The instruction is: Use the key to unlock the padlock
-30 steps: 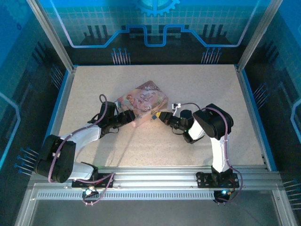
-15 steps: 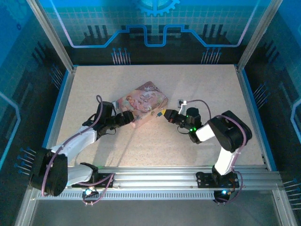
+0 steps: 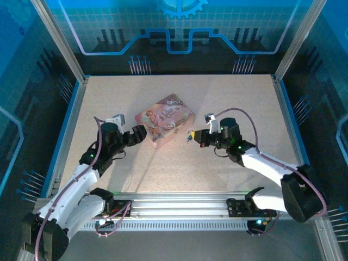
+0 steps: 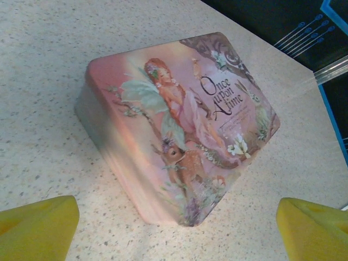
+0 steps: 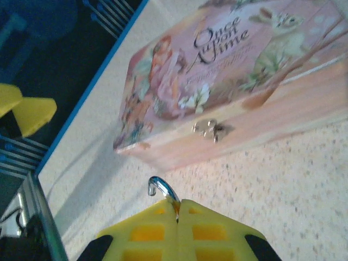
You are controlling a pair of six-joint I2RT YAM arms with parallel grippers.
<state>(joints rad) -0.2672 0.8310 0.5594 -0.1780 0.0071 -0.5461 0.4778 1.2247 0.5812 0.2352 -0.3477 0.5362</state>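
Your right gripper has its yellow fingers pressed together on the padlock. A small silvery, blue-tinged hook pokes out just past the fingertips, and the rest of it is buried between them. That hook reads as the shackle with one end free, so you may judge the lock to be open and off the box. The body is hidden, though, and I cannot confirm it. The clasp on the front of the pink box sits a little ahead of those fingertips, apart from them, and nothing appears to hang through it. The key I cannot make out; if it is in the lock, the fingers cover it. Your left gripper is spread wide and holds nothing, its two tips raised well above the box and back from it. By my reading, what is left is only to check that the shackle is truly free and to set the lock down. The table under both hands is pale, speckled and flat, and leaves you room on every side of the box. Blue-lit panels and an aluminium frame close it in beyond.
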